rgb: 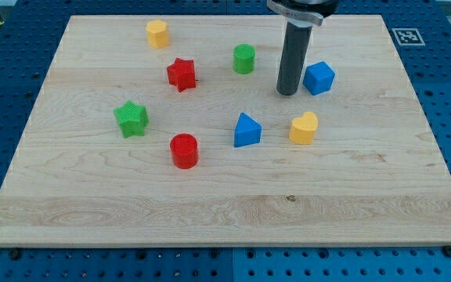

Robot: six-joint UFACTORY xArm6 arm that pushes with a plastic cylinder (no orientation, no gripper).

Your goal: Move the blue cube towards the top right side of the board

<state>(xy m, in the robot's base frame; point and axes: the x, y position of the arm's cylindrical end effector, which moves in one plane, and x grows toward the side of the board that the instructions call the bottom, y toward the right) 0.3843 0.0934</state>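
The blue cube [319,77] sits on the wooden board [225,204] right of centre, in the upper half. My tip [288,93] stands just left of the cube, close to its left face; I cannot tell whether they touch. The dark rod rises from the tip to the view's top edge.
A green cylinder [243,59] is left of the rod. A red star [182,74], a yellow hexagonal block, a green star [131,118], a red cylinder [184,150], a blue triangular block [247,130] and a yellow heart-shaped block [304,128] lie around. A marker tag [407,36] is at the top right.
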